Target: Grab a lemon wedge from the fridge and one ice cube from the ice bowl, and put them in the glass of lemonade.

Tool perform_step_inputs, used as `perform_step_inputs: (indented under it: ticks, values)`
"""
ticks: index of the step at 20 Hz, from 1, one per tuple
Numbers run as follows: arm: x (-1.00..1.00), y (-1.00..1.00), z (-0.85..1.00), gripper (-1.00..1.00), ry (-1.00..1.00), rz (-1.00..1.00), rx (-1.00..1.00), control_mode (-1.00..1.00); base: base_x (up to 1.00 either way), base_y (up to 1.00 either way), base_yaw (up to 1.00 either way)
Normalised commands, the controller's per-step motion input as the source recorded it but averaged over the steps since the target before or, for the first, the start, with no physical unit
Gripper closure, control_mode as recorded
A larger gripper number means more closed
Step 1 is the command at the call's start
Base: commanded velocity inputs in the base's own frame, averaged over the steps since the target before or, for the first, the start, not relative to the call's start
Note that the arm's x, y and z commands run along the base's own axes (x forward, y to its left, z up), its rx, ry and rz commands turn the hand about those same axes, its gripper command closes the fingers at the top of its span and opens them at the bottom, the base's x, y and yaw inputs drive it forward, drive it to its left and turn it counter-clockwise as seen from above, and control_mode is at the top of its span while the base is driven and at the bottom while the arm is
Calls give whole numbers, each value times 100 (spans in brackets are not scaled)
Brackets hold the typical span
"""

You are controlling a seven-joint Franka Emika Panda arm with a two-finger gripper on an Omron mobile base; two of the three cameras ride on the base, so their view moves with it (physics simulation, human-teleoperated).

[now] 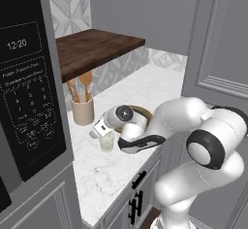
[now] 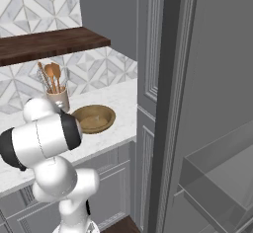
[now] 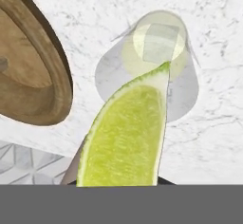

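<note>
Fingers closed on the small yellow-green lemon wedge (image 3: pixel 126 133), held above the clear tumbler of pale lemonade (image 3: pixel 156 47) on the white marble surface (image 3: pixel 213 123); probably light, soft, slippery; pinch flanks gently.

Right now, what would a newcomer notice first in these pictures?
The lemon wedge looms large in the hand view, held in the shut gripper directly above the glass of lemonade, where an ice cube already floats. Beside the glass sits the wooden ice bowl on the marble counter.
</note>
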Motion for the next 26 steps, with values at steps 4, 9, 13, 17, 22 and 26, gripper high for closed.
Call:
perform_step_inputs:
  ticks: [4, 9, 13, 17, 22, 26]
  values:
    - [9, 0, -21, 100, 0, 0, -6, -100, 0, 0, 0]
    - [0, 0, -12, 100, -3, 0, -3, -100, 0, 0, 0]
    - [0, 0, -3, 100, -9, 0, 0, -100, 0, 0, 0]
    - [0, 0, -8, 100, -9, 0, 1, -100, 0, 0, 0]
    - [0, 0, -26, 100, -7, 0, 1, -100, 0, 0, 0]
    - [0, 0, -23, 100, -8, 0, 0, -100, 0, 0, 0]
